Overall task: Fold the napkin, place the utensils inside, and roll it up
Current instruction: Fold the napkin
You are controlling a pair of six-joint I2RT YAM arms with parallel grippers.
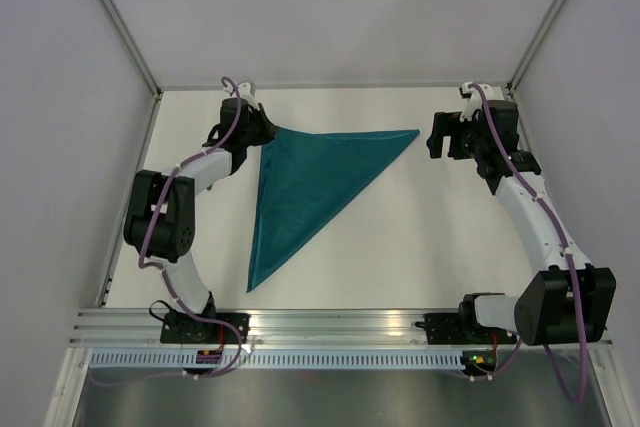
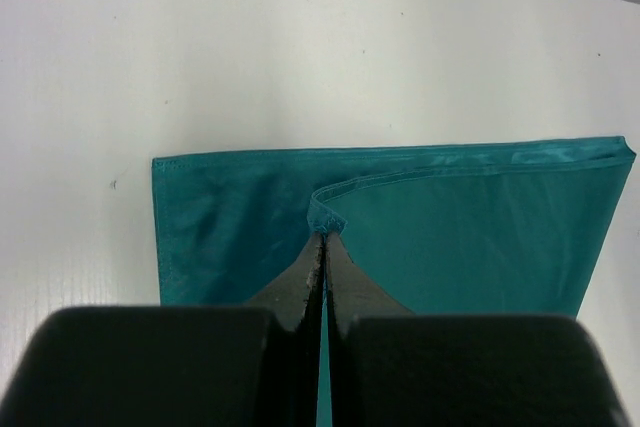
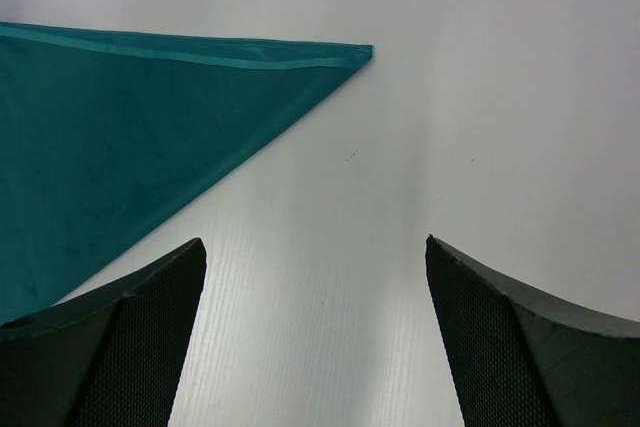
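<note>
- Napkin [image 1: 305, 182] is lying flat on the table [image 1: 420, 247] as a teal triangle. Its square corner is sitting at the far left, one tip is pointing right, and the other is pointing toward the arm bases.
- Left gripper [image 2: 322, 242] is sitting at that square corner, jaws pressed together and pinching the corner of the upper layer. That corner is resting slightly in from the corner of the lower layer.
- Right gripper [image 3: 315, 247] is hovering just beyond the right tip, jaws spread wide and holding nothing. The tip is lying ahead and to its left, not touching it.
- Long edge is running diagonally from the right tip to the near tip, so to my eye the right arm is sitting nearer for whatever takes that tip.
- Utensils are not showing in any view, except for the end of one beside the left forearm.
</note>
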